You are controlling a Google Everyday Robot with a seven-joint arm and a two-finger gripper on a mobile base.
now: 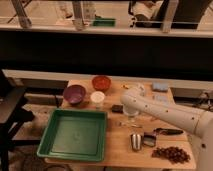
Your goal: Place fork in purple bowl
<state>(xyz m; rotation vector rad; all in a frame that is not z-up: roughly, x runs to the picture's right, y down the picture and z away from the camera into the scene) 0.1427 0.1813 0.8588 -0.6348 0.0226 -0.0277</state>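
My gripper (131, 114) hangs low over the wooden table (115, 150), near the white cup (97, 98); whether it is spread or closed I cannot tell; the fork (128, 123) lies flat on the wood just below it on the near side (a thin silvery sliver, hard to make out), and I cannot tell if we touch; the purple bowl (74, 93) sits well apart, left of the cup, behind the green tray (75, 134).

place: robot lab | evidence: white arm (167, 115), claw (131, 115) low over wooden table (120, 146); metal railing (60, 28) behind
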